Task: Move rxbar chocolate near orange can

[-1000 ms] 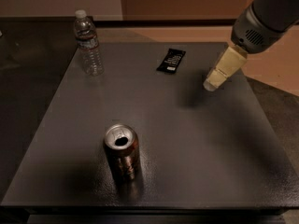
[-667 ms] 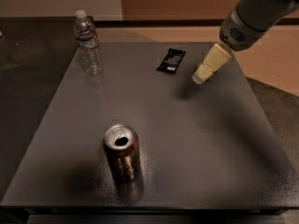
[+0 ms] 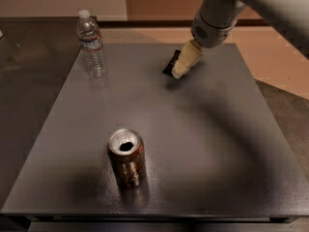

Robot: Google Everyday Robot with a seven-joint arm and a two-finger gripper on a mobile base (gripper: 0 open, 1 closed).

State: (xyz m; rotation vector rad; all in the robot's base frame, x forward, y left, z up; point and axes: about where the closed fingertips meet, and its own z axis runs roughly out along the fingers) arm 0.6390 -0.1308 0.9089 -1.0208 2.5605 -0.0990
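Camera view: the tool (image 3: 179,70) was at the far side of the worktop (image 3: 217,129), tip down over the rxbar chocolate (image 3: 169,65) and covering its right part. Couldn't tell if it was clenched or released, nor if it touched the bar. Bar lay flat nr the back edge, well apart from the orange can (image 3: 126,157), which stood upright nr the front, left of centre. Water bottle (image 3: 91,45) stood upright back-left, w/ a white cap.
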